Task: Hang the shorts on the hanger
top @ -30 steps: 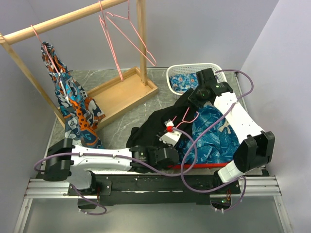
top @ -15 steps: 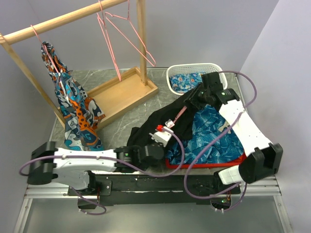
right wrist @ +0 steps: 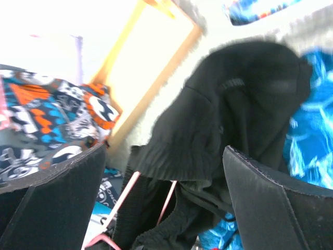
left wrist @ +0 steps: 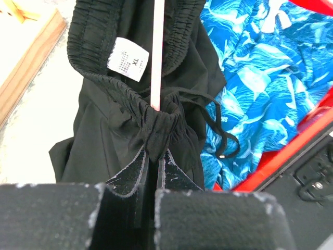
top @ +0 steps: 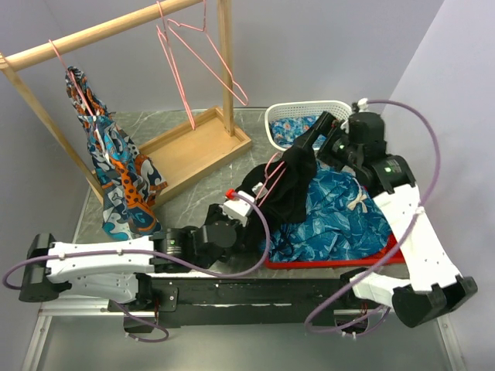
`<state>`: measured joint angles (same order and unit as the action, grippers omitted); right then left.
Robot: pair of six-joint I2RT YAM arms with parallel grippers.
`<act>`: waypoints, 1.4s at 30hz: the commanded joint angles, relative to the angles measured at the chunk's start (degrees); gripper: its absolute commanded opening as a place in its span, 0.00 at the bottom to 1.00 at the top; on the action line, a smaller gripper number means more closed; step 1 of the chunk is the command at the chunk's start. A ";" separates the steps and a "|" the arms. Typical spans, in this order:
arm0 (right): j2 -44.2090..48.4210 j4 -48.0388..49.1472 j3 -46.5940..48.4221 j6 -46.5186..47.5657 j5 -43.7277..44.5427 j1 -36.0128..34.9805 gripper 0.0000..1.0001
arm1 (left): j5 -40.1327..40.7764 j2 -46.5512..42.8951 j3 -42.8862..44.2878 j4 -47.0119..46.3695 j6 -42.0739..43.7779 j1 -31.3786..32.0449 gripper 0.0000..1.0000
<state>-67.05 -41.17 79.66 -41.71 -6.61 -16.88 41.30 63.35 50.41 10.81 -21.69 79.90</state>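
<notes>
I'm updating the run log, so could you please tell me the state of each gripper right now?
Left gripper: shut on the shorts, beside the hanger.
Right gripper: open, holding nothing.

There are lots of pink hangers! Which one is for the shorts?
Find the red tray of blue cloth on the right. Just left of it are the black shorts, and the hanger is the pink wire poking through their waistband. The other pink hangers dangle from the wooden rack.

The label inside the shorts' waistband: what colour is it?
The label is white with dark print, including XL; the left wrist view shows it best.
</notes>
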 commanded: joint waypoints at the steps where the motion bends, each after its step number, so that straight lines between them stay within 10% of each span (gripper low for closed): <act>1: 4.81 2.32 5.77 4.36 2.30 0.18 1.00 | -2.00 -5.42 6.71 4.39 -1.68 -0.18 0.01; 13: 4.74 6.62 7.35 2.87 12.06 3.70 1.00 | -11.68 -16.32 22.35 23.46 -0.19 -0.09 0.01; 25: -10.73 21.37 3.49 -4.34 -4.89 9.41 0.96 | -18.01 -22.30 30.27 29.10 1.12 -0.18 0.01; 42: -7.84 48.02 -22.61 -0.47 -14.30 -7.27 0.95 | -17.31 -28.28 25.88 24.62 -0.54 -0.18 0.01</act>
<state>-79.29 -3.07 59.55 -43.57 -16.78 -21.39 22.85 36.77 76.90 42.70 -21.93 79.90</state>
